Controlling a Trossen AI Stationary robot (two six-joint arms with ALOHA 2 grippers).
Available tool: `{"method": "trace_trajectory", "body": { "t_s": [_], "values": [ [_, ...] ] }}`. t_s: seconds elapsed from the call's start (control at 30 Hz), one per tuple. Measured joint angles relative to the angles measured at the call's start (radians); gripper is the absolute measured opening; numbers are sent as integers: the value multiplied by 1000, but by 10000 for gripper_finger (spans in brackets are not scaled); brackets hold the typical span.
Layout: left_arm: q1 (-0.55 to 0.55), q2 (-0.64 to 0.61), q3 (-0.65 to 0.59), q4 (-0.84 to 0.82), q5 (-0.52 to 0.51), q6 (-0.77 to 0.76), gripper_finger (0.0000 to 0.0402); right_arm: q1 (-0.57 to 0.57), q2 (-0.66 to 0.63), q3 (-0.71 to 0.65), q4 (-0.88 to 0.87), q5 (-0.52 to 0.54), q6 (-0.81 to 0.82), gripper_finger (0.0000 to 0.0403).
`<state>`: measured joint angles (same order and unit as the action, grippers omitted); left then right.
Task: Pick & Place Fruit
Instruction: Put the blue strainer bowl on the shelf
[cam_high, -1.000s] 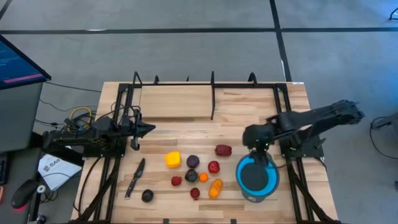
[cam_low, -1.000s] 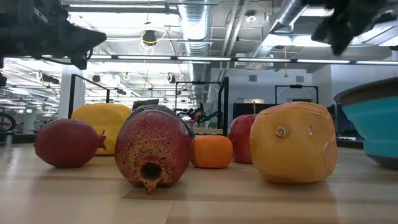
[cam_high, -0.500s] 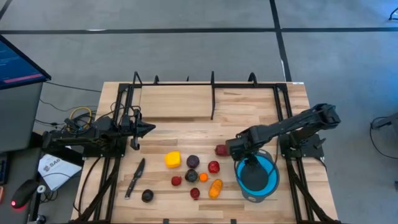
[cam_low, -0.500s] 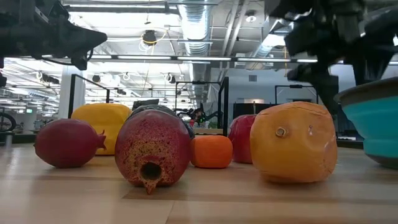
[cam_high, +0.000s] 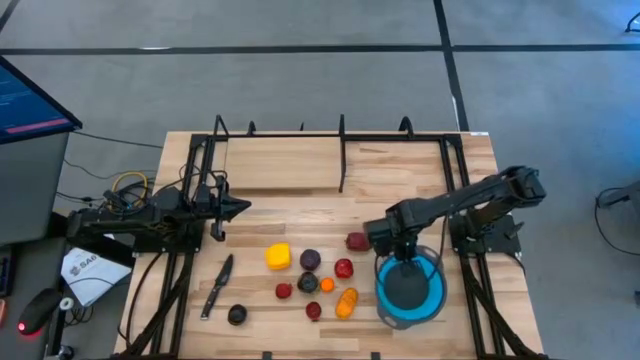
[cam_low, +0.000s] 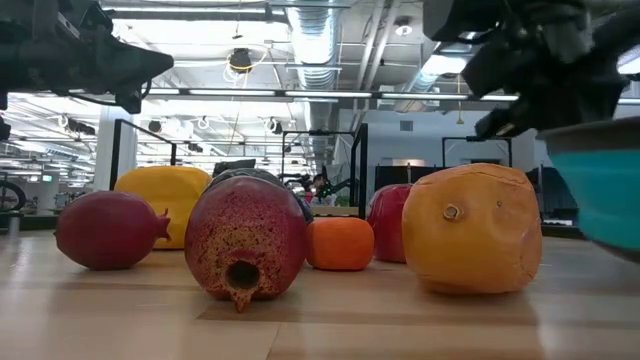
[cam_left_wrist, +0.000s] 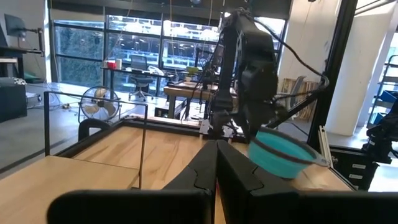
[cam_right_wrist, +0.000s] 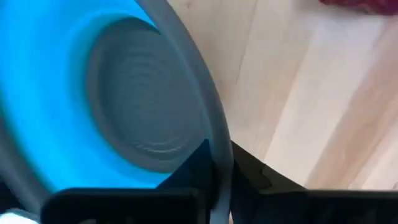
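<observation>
The right gripper (cam_high: 397, 250) was clamped on the grey rim of the round blue bowl (cam_high: 432, 290), one dark finger (cam_right_wrist: 202, 165) inside the rim and the other outside it, as the right wrist view showed. In the left wrist view the bowl (cam_left_wrist: 286, 152) hung tilted off the wooden bench (cam_high: 300, 170), lifted on the gripper's side. It sat toward the bench's right front corner.

The toy fruit lay in a loose cluster on the front half of the bench, left of the bowl and none of it inside. A yellow blocky fruit (cam_high: 277, 256) lay at the cluster's left, a dark purple round fruit (cam_high: 311, 259) just beside it. A dark red fruit (cam_high: 356, 241) lay nearest the right gripper, close to its fingers but apart from them. A red fruit (cam_high: 343, 268) and an oblong orange fruit (cam_high: 346, 302) lay nearer the front edge, with smaller red and orange pieces between them. A near-black round fruit (cam_high: 236, 315) sat apart near the front edge, beside a slim dark knife (cam_high: 217, 285).

The left gripper (cam_high: 240, 207) was clenched on nothing, its fingers (cam_left_wrist: 211, 171) pressed together, hovering over the bench's left side, well apart from the fruit.
</observation>
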<state>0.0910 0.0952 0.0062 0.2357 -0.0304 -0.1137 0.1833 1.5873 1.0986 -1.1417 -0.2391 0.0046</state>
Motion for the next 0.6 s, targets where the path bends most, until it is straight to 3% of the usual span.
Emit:
{"method": "trace_trajectory", "body": {
  "t_s": [0.23, 0.37, 0.47, 0.6],
  "values": [
    [0, 0, 0, 15, -1, 0, 3, -114, -66, 176, -7, -111, 73, 13],
    [0, 0, 0, 16, -4, 0, 3, -199, -62, 294, 162, -157, 117, 27],
    [0, 0, 0, 18, -3, -3, 3, -264, -30, 352, 362, -212, 120, 14],
    [0, -2, 0, 21, 29, -78, 3, -368, 35, 442, 538, -213, 170, 16]
  ]
}}
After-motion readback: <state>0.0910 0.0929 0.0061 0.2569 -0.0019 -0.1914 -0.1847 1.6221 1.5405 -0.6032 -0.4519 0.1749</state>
